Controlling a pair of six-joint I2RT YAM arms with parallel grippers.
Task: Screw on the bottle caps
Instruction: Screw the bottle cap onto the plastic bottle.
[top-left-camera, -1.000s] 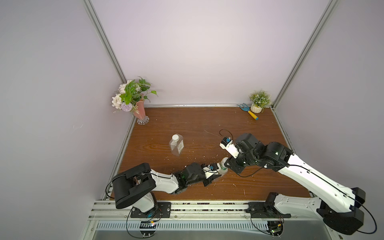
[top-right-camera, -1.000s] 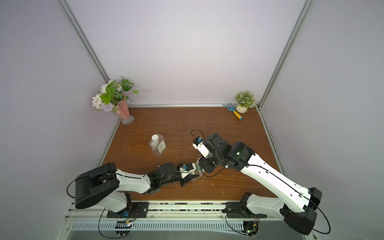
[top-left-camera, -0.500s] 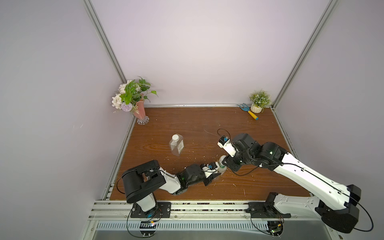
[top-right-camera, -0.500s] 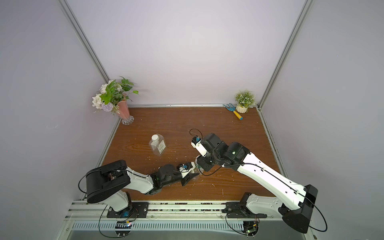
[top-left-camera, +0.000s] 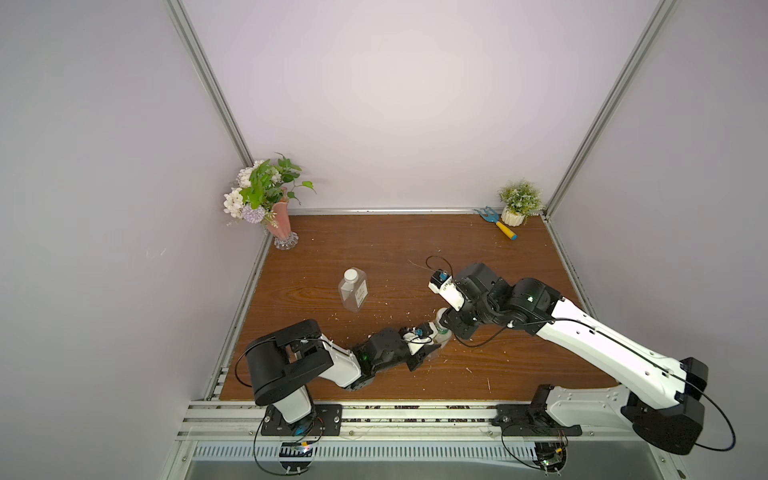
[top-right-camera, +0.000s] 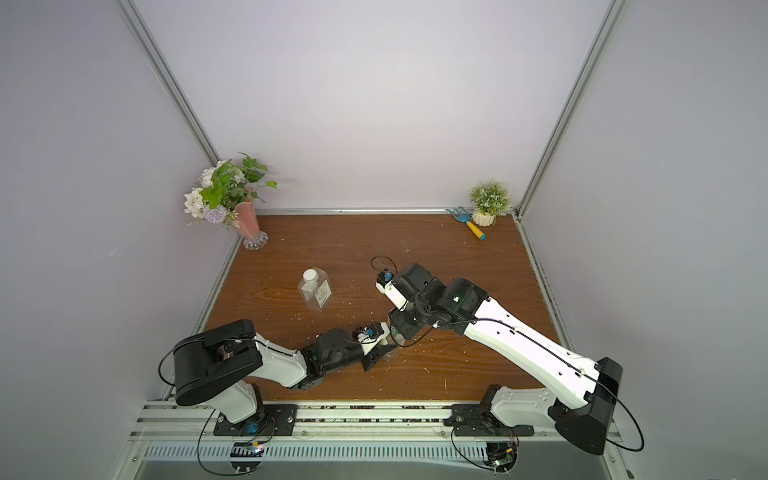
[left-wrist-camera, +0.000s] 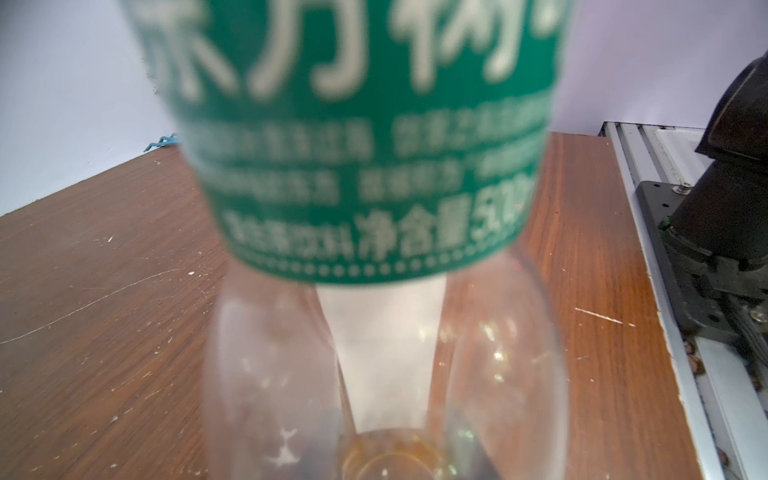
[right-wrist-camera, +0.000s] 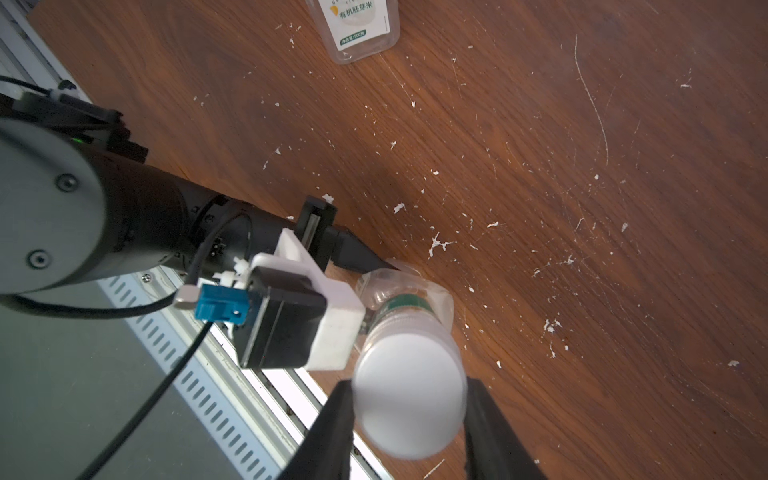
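Observation:
In both top views a squarish clear bottle (top-left-camera: 354, 291) (top-right-camera: 316, 294) stands at mid-table with a white bottle cap (top-left-camera: 351, 275) on its neck. Near the front, my left gripper (top-left-camera: 432, 345) (top-right-camera: 384, 347) is shut on the low body of the round bottle (right-wrist-camera: 409, 305). Its green label (left-wrist-camera: 365, 145) fills the left wrist view. My right gripper (right-wrist-camera: 409, 415) hangs over this bottle, shut on the white cap (right-wrist-camera: 409, 390) at its top. The black fingers (right-wrist-camera: 332, 432) press the cap from both sides.
A pink flower vase (top-left-camera: 277, 220) stands at the back left. A small potted plant (top-left-camera: 517, 203) and a blue-and-yellow hand rake (top-left-camera: 496, 222) sit at the back right. White crumbs dot the wooden table (top-left-camera: 415, 249). A metal rail (top-left-camera: 374, 415) runs along the front edge.
The left arm's shoulder and elbow have swung to the right while its gripper kept hold of the round bottle. The right wrist has shifted slightly left over the cap.

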